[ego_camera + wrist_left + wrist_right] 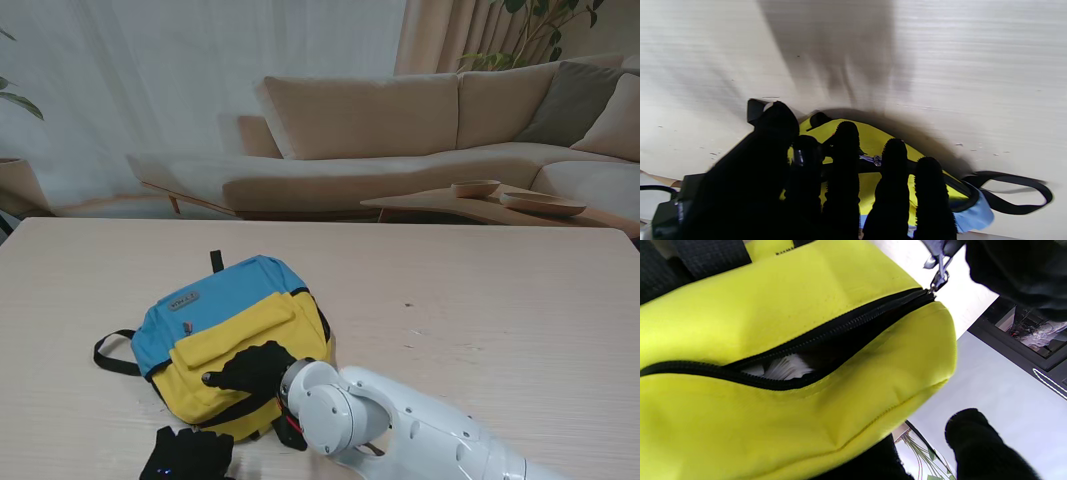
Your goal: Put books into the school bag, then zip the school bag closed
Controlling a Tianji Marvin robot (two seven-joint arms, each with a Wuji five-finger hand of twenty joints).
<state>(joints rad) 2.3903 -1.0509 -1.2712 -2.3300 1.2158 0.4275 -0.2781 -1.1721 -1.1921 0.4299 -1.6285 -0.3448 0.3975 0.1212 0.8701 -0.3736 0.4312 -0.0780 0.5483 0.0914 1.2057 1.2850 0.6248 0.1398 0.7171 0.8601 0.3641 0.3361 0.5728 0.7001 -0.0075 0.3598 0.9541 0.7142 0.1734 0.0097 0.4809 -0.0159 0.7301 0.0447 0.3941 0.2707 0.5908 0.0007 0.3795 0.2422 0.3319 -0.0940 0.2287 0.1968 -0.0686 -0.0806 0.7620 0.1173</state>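
The blue and yellow school bag (225, 330) lies flat on the table's left half. My right hand (255, 368) presses down on its yellow front, fingers curled over the fabric (773, 426). The main zip (826, 336) gapes part way, and white book pages (786, 368) show inside. My left hand (185, 455) sits at the bag's near edge. In the right wrist view its fingertips (1017, 270) are near the metal zipper pull (939, 273). The left wrist view shows the same pull (876, 160) among the black fingers (843, 156).
The bag's black straps (112, 352) trail toward the table's left edge. Light wooden table (480, 330) stretches to the right and far side. Beyond it are a beige sofa (420, 130) and a low coffee table (480, 205).
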